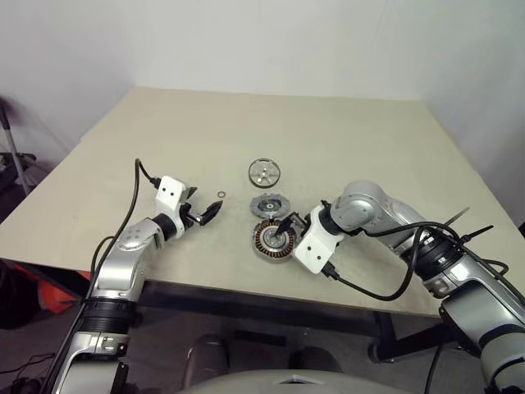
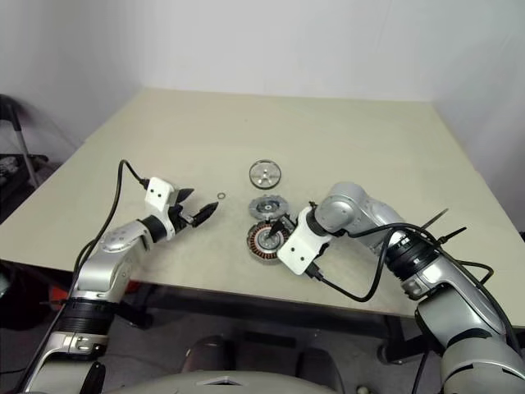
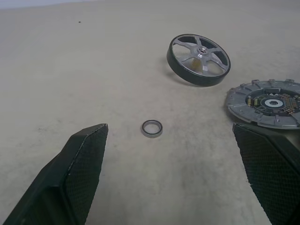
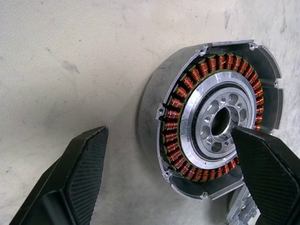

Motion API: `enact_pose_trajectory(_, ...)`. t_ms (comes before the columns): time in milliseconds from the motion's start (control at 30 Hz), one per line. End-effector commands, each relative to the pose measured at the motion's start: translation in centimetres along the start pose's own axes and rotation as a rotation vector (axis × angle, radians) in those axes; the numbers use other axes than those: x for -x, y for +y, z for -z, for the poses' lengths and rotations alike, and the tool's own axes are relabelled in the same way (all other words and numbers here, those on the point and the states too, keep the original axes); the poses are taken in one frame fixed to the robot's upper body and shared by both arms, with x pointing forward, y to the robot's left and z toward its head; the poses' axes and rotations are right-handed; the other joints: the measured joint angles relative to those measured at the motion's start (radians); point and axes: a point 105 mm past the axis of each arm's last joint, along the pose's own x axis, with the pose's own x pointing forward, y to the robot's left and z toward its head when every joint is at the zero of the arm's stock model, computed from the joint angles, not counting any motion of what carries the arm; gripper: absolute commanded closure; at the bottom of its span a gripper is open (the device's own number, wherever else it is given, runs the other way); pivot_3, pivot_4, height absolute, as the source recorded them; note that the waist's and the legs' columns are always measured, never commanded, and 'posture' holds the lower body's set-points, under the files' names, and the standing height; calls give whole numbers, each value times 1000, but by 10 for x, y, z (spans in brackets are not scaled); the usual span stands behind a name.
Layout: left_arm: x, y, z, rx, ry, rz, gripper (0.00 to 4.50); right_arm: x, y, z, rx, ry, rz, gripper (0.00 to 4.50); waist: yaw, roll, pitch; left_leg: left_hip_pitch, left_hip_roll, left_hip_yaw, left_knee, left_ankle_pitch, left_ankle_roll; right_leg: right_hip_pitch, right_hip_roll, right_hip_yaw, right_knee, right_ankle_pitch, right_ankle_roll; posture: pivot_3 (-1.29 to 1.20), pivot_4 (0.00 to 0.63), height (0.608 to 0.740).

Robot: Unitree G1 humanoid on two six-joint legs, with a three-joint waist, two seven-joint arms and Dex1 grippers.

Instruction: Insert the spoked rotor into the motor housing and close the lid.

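While the motor housing lies open on the table near its front edge, copper windings showing around a silver centre, nothing sits in it yet. The right gripper hangs steeply over the housing with its fingers spread wide and nothing between them; one fingertip reaches over the silver centre, the other stands outside the can's wall. The left gripper is likewise fully open and empty, pointing across the table at a small loose metal ring. The spoked rotor rests farthest back in the row, and the lid lies between it and the housing.

The step in hand, as I judge it, is grasping the housing. For the rotor later, a good approach would come down on the rotor's dark rim from above, pinching across its width rather than by a spoke, then carry it level over the lid. Lowering it square onto the housing's centre matters, since a tilted wheel may jam against the windings.
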Motion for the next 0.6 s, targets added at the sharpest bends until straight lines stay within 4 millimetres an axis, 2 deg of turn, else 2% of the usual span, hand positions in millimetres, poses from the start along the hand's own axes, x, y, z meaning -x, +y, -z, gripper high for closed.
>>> enact_pose_trajectory(33,2,4,-12,-29,-44,-21,0,-7,6,3,-1,8,-44,158,-1,0,0,1,0,0,0,0,0,1,0,0,0,0,0,0,0,740)
enact_pose_trajectory(367,2,6,-13,-28,-49,-41,0,-17,9,9,38,23,-96,158,-21,-6,-4,6,0,0,0,0,0,6,0,0,0,0,1,0,0,740)
enact_pose_trajectory(467,3,7,-12,-26,-50,-46,0,-16,6,9,54,21,-97,776,-21,-7,-5,7,0,0,0,0,0,6,0,1,0,-1,1,0,0,740)
enact_pose_trajectory(567,3,6,-12,-24,-51,-50,0,-14,5,9,68,22,-95,1791,-21,-6,-4,7,0,-1,0,0,0,5,0,1,0,-2,3,0,0,740)
enact_pose_trajectory(600,3,6,-12,-21,-53,-52,0,-12,3,9,71,20,-98,1791,-21,-6,-4,6,-1,0,0,0,0,5,0,2,0,-2,3,0,0,740)
